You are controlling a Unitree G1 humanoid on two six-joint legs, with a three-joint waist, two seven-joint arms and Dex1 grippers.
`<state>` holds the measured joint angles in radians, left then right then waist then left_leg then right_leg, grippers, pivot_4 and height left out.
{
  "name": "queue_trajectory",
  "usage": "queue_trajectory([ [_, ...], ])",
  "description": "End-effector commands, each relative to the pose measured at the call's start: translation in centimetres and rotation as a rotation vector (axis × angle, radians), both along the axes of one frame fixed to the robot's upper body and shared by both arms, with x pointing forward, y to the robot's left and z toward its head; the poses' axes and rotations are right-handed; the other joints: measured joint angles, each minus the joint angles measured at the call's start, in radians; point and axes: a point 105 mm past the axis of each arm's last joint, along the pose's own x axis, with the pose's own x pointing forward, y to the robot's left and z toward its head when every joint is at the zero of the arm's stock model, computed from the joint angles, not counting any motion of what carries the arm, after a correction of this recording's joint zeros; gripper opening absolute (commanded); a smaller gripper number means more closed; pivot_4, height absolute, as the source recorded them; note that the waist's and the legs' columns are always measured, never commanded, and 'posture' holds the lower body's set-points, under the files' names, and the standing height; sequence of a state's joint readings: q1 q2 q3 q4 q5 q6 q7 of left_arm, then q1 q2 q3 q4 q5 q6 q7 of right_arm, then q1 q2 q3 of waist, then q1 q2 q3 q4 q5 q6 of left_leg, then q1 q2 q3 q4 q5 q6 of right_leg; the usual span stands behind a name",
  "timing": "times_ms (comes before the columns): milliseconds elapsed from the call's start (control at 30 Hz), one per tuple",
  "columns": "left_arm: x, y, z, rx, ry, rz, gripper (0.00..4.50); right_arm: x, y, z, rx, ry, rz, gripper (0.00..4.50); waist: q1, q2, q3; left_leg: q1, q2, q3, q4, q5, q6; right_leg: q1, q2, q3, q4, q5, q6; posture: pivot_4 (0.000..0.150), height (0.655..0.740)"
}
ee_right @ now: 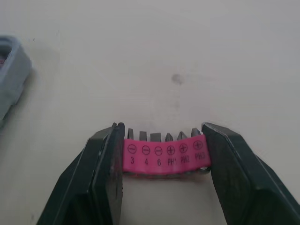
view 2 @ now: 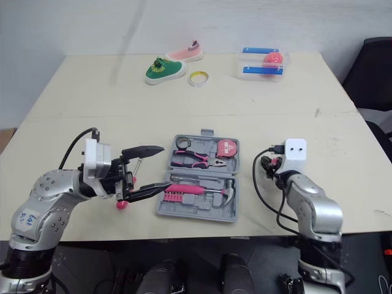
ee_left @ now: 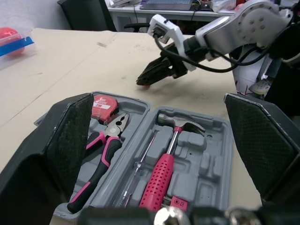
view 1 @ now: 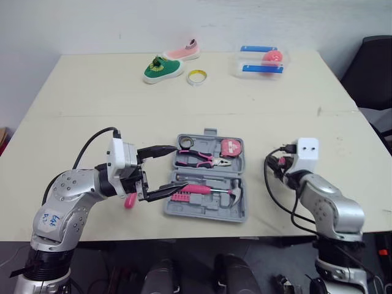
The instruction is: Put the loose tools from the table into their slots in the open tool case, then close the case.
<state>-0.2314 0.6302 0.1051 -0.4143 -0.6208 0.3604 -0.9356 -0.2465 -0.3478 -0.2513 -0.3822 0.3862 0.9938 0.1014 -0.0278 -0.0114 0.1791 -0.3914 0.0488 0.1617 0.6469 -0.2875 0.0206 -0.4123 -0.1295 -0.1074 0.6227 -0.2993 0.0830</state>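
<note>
The open tool case lies on the table near its front edge. Its upper half holds pliers and a tape measure. The lower half holds a pink-handled hammer, a thin screwdriver shaft and a pink bit strip.

At the far end, a clear box with blue strips contains a pink ball. Nearby are a green shoe, a pink shoe and a tape roll.

Left gripper: fingers spread wide, empty, over the case's left edge. A pink object lies on the table just beneath it – what it is cannot be told.

Right gripper: clamped on a pink bit holder, right of the case and apart from it. The right wrist view gives the holder's markings – 3, 4, 6, PH1, PH2, PH3 – too small to read in the head views.

Bare table lies between the case and the far items, and on both sides of the case.
</note>
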Motion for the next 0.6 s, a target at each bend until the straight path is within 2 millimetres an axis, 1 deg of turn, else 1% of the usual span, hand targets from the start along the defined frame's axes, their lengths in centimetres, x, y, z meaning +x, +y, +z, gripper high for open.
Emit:
queue_trajectory([
  [33, -0.2, -0.1, 0.5, -0.009, -0.024, -0.016, 4.50, -2.5, 1.5, 0.8, -0.004, -0.029, 0.076, 2.24, -0.001, 0.000, 0.000, 0.000, 0.000, 0.000, 0.000, 0.000, -0.001, 0.000, 0.000, 0.000, 0.000, 0.000, 0.000, 0.150, 0.7400],
  [133, -0.2, -0.1, 0.4, -0.010, -0.021, -0.018, 4.50, -3.3, 1.9, 0.3, -0.009, -0.031, 0.081, 2.24, -0.002, 0.000, 0.000, 0.000, 0.000, 0.001, 0.000, -0.001, -0.001, 0.000, 0.000, 0.000, 0.000, 0.000, 0.000, 0.150, 0.7400],
  [233, -0.3, -0.2, 0.4, -0.012, -0.019, -0.021, 4.50, -3.2, 2.1, 0.0, -0.024, -0.070, 0.081, 2.24, -0.001, 0.000, 0.000, 0.000, 0.000, 0.001, 0.000, -0.001, 0.000, 0.000, 0.000, 0.000, 0.000, 0.000, 0.000, 0.150, 0.7400],
  [333, -0.2, -0.2, 0.5, -0.010, -0.020, -0.025, 4.50, -2.7, 1.8, -0.2, -0.014, -0.106, 0.039, 2.24, -0.001, 0.000, 0.000, 0.000, 0.000, 0.001, 0.000, -0.001, -0.001, 0.000, 0.001, 0.000, -0.001, 0.000, 0.000, 0.150, 0.7400],
  [400, -0.2, -0.2, 0.5, -0.008, -0.023, -0.022, 4.50, -2.5, 2.1, -0.6, 0.023, -0.103, 0.046, 3.22, -0.001, 0.000, 0.000, 0.000, 0.000, 0.001, 0.000, -0.001, -0.001, 0.000, 0.001, 0.000, -0.001, 0.000, 0.000, 0.150, 0.7400],
  [433, -0.1, -0.1, 0.5, -0.007, -0.023, -0.022, 4.50, -2.5, 2.3, -0.8, 0.032, -0.098, 0.055, 3.55, 0.000, 0.000, 0.000, 0.000, 0.000, 0.001, 0.000, -0.001, -0.001, 0.000, 0.001, 0.000, -0.001, 0.000, 0.000, 0.150, 0.7400],
  [467, -0.2, -0.1, 0.5, -0.006, -0.024, -0.021, 4.50, -2.4, 2.4, -0.7, 0.034, -0.107, 0.065, 4.06, 0.000, 0.000, 0.000, 0.000, 0.000, 0.001, 0.000, -0.001, -0.001, 0.000, 0.002, 0.000, -0.001, 0.000, 0.000, 0.150, 0.7400],
  [500, -0.2, -0.1, 0.5, -0.005, -0.024, -0.022, 4.50, -2.4, 2.4, -0.6, 0.033, -0.116, 0.070, 4.44, 0.000, 0.000, 0.000, 0.000, 0.000, 0.001, 0.000, -0.001, -0.001, 0.000, 0.002, 0.000, -0.001, 0.000, 0.000, 0.150, 0.7400],
  [567, -0.2, 0.0, 0.5, -0.004, -0.023, -0.017, 4.50, -2.3, 1.8, 0.6, 0.042, -0.174, 0.087, 4.44, 0.000, 0.000, 0.000, 0.000, 0.000, 0.001, 0.000, -0.001, 0.000, 0.000, 0.001, 0.000, -0.001, 0.000, 0.000, 0.150, 0.7400],
  [600, -0.3, 0.1, 0.4, -0.002, -0.022, -0.014, 4.50, -2.5, 1.6, 1.2, 0.044, -0.196, 0.135, 4.44, 0.000, 0.000, 0.000, 0.000, 0.000, 0.001, 0.000, -0.002, 0.000, 0.000, 0.002, 0.000, -0.001, 0.000, 0.000, 0.150, 0.7400],
])
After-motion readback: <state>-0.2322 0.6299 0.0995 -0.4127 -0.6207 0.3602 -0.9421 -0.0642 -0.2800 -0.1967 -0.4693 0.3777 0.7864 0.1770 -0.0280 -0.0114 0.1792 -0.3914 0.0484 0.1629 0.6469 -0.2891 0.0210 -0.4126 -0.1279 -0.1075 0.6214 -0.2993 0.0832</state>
